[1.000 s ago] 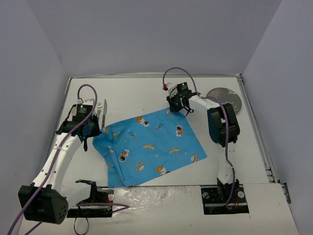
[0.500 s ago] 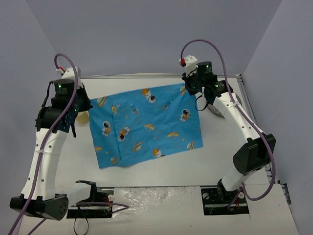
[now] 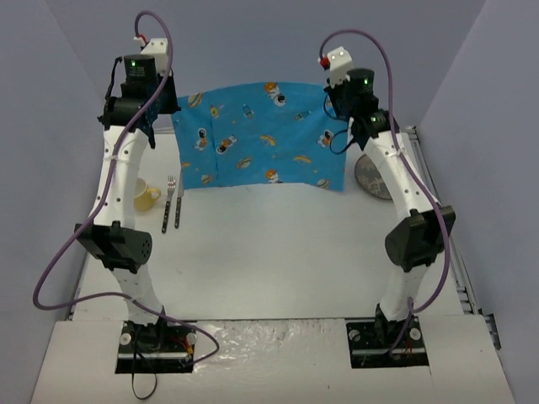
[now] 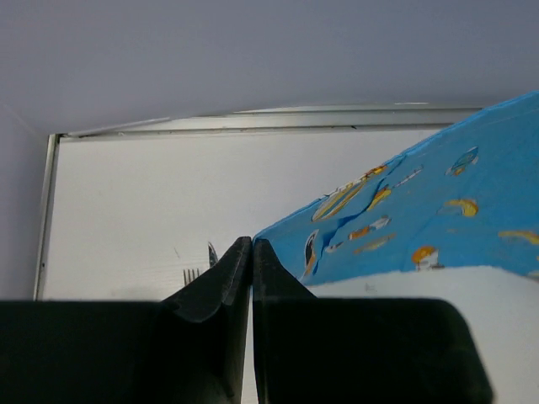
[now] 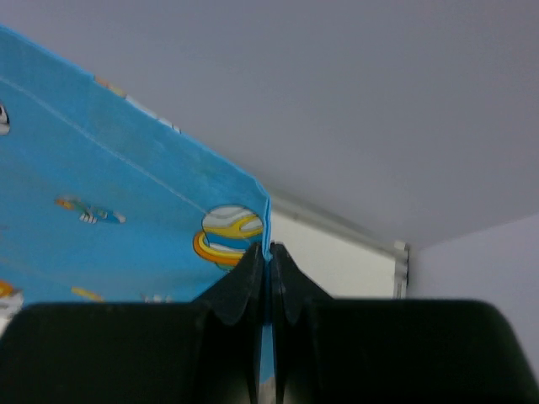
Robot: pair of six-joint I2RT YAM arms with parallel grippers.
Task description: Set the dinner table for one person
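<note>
The blue space-print placemat hangs in the air, stretched between both raised arms above the far part of the white dinner table. My left gripper is shut on its upper left corner; in the left wrist view the cloth runs right from the closed gripper. My right gripper is shut on the upper right corner; in the right wrist view the cloth edge is pinched between the closed gripper. The mat's lower edge hangs just above the tabletop.
A fork and a knife lie side by side at the left, with a yellow cup beside them. A grey plate lies at the far right, partly behind the right arm. Walls enclose the table on three sides.
Both arms have lifted the placemat off the table and carried it up and toward the back wall. It now hangs spread out, and the cup, fork and knife are uncovered.
</note>
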